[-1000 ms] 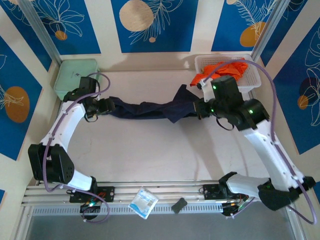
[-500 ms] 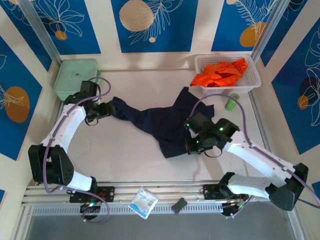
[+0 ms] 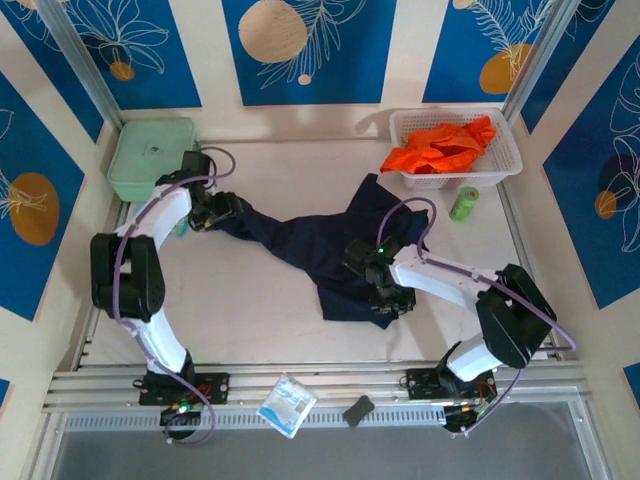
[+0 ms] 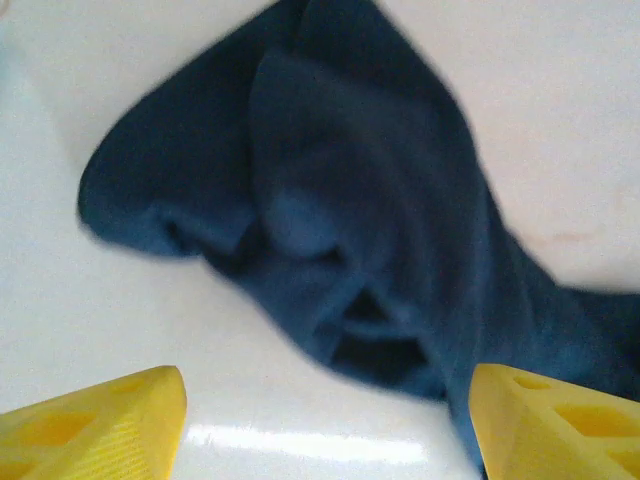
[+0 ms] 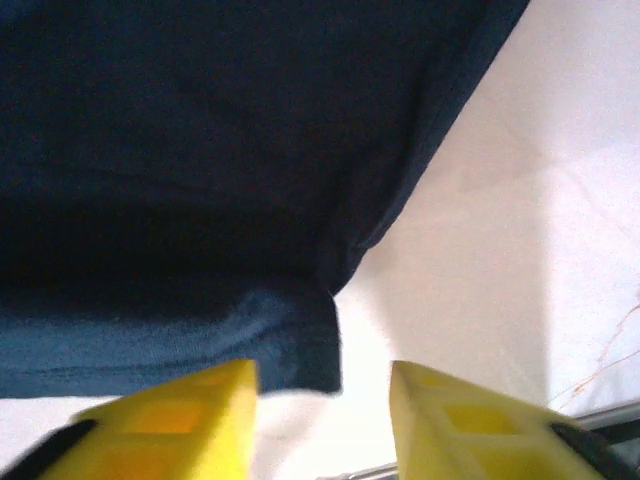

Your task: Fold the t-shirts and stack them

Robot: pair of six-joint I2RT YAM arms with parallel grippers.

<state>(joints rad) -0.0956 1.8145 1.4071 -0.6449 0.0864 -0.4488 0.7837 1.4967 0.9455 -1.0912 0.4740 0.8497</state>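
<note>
The dark navy t-shirt (image 3: 330,245) lies crumpled in a slanted band across the middle of the table. My left gripper (image 3: 226,209) is at its far-left end, and the left wrist view shows that gripper (image 4: 330,432) open wide, with the bunched navy cloth (image 4: 330,200) just ahead and its edge against the right finger. At the shirt's near corner, my right gripper (image 3: 392,300) has its jaws apart. In the right wrist view the navy hem corner (image 5: 290,345) lies flat on the table in front of the gripper (image 5: 324,420), not pinched. The orange t-shirt (image 3: 440,146) is heaped in the basket.
A white basket (image 3: 505,165) stands at the back right, with a small green bottle (image 3: 463,203) just in front of it. A pale green zipped case (image 3: 150,155) sits at the back left. A packet (image 3: 287,405) and a small black piece (image 3: 357,410) lie on the front rail.
My right gripper pulled the navy shirt's end from beside the basket toward the front centre, then opened and released it. The left arm shifted slightly back and right.
</note>
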